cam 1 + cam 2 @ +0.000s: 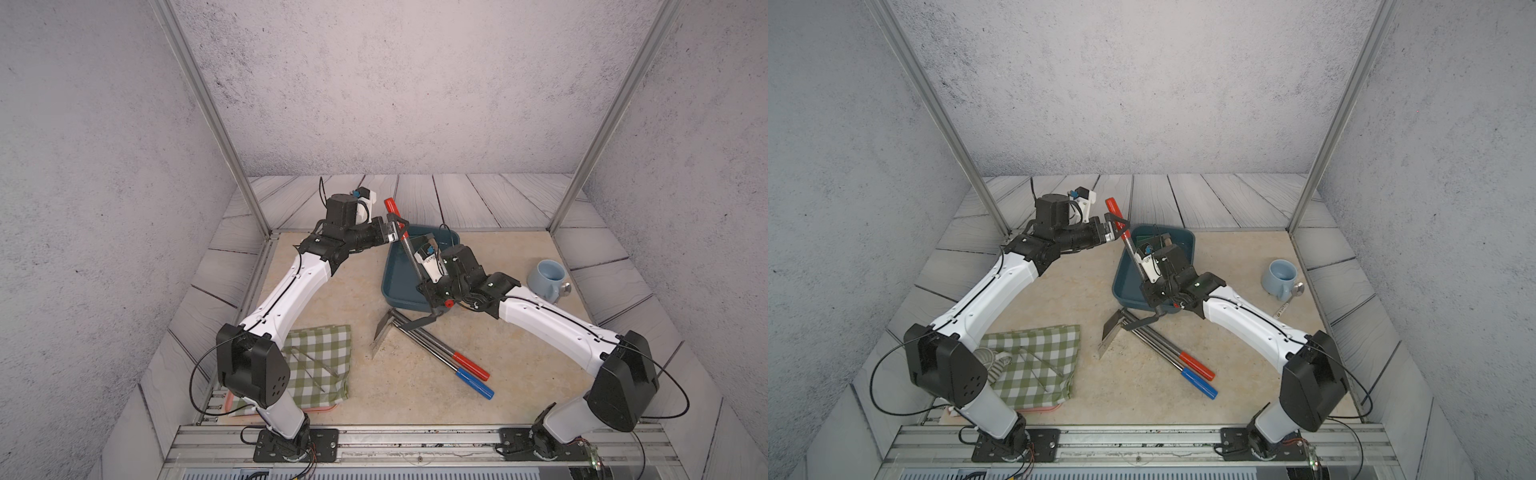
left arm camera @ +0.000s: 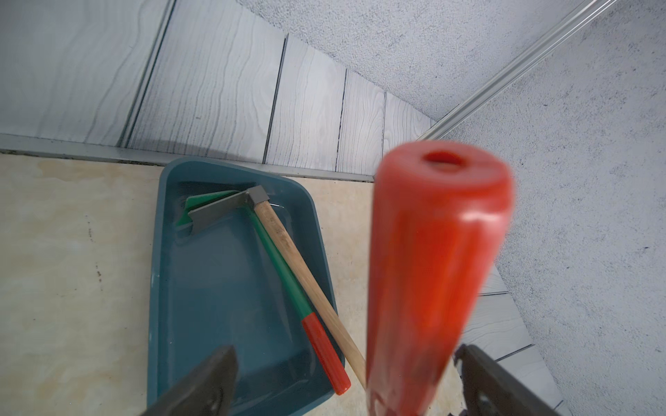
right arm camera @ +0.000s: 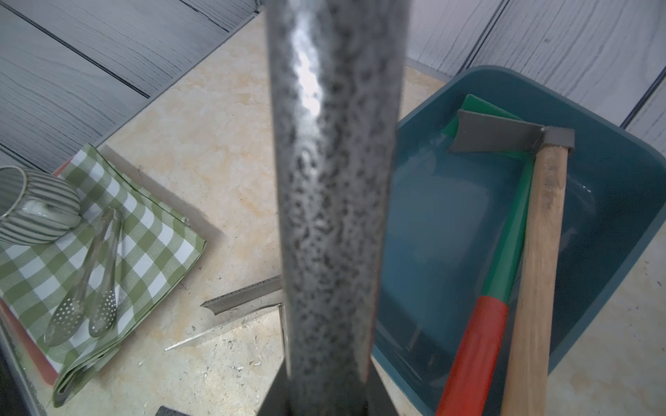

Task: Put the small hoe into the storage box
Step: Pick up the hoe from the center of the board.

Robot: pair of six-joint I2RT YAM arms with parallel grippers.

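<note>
My right gripper [image 1: 430, 296] [image 3: 326, 403] is shut on the speckled grey shaft of the small hoe [image 1: 409, 253] [image 3: 331, 180]. The hoe hangs steeply tilted above the near edge of the teal storage box [image 1: 397, 286] [image 1: 1125, 286]. Its dark blade [image 1: 417, 323] is low at the box's front, and its red grip [image 1: 390, 206] [image 2: 432, 270] points up and back. My left gripper [image 1: 395, 226] [image 2: 347, 385] is open, with its fingers [image 2: 201, 385] on either side of that red grip. Whether they touch it cannot be told.
Inside the box lie a green-shafted hoe [image 2: 281, 266] and a wooden-handled hoe [image 2: 306, 273]. Two more hoes, one red-gripped [image 1: 469, 365] and one blue-gripped [image 1: 473, 385], lie on the table in front. A light blue mug [image 1: 546, 278] stands right. A green checked cloth [image 1: 320, 365] with slotted spoons [image 3: 83, 288] and a striped cup [image 3: 32, 205] lies left.
</note>
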